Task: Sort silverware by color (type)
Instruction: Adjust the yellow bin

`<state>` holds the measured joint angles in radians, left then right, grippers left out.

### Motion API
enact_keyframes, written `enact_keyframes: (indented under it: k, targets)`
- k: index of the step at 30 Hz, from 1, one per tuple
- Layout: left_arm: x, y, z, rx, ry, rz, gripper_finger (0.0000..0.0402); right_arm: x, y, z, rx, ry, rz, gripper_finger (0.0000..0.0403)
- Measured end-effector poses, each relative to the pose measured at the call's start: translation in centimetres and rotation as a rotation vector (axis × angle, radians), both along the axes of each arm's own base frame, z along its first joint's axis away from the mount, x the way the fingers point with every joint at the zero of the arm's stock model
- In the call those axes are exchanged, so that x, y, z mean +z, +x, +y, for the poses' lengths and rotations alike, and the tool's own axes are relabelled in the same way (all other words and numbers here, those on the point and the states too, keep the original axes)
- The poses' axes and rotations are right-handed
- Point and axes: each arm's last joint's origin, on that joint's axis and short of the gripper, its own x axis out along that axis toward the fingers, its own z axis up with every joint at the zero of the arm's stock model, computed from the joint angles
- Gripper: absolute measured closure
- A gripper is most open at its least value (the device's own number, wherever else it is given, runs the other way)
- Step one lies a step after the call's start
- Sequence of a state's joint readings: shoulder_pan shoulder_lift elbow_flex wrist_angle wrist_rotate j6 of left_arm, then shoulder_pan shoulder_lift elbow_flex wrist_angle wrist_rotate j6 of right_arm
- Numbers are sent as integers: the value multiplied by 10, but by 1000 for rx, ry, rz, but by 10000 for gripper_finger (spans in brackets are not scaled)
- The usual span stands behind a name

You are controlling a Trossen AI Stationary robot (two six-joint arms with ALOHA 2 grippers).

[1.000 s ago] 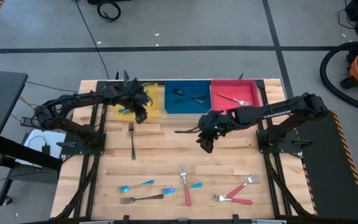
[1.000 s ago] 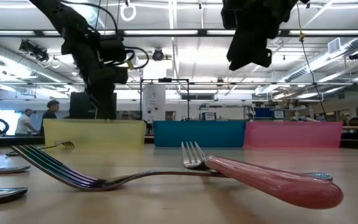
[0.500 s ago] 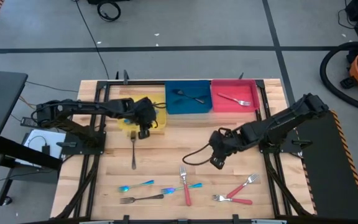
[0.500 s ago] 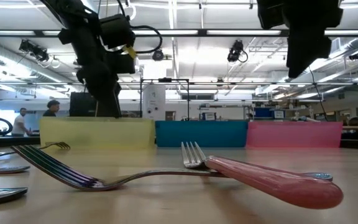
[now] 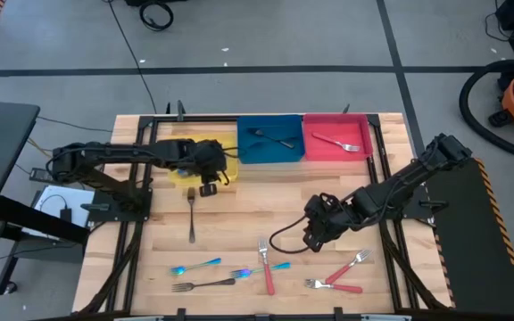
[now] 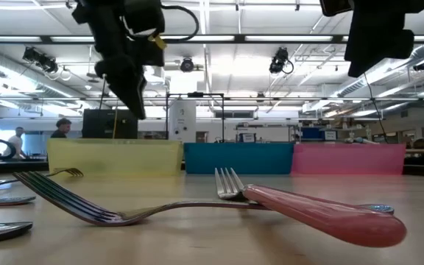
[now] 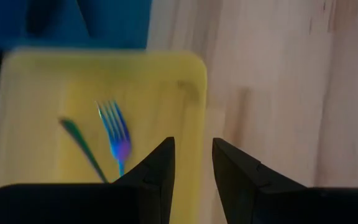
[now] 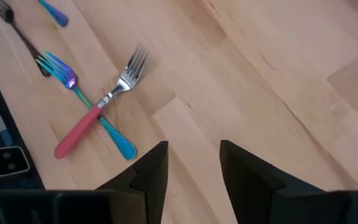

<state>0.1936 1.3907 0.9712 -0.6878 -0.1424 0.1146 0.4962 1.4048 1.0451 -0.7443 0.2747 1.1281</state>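
Over yellow tray edge, our left gripper empty, fingers apart; our right gripper likewise, crossed forks at its 8 o'clock.

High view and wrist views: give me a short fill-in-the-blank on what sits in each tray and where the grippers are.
1. The iridescent fork lies in the ____ tray.
2. The blue tray holds a ____ fork.
3. The red-handled fork lies crossed over a ____-handled fork.
4. The right gripper is open and holds ____.

Missing words: yellow; dark; blue; nothing
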Motion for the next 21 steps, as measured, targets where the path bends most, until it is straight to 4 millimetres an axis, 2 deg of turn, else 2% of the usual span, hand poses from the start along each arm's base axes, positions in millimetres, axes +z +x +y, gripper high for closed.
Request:
enact_keyframes:
  k: [6, 11, 15, 21]
  targets:
    - [-11, -10, -34, -76, -108, 130, 294, 0, -4, 8, 30, -16, -8, 250]
    - [-22, -12, -49, -103, -119, 144, 294, 0, -6, 12, 46, -44, -19, 250]
    - [-35, -12, -41, -103, -105, 132, 294, 0, -6, 12, 51, -48, -20, 250]
    - [-46, -20, -14, 1, -112, 155, 294, 1, -6, 12, 51, -48, -25, 250]
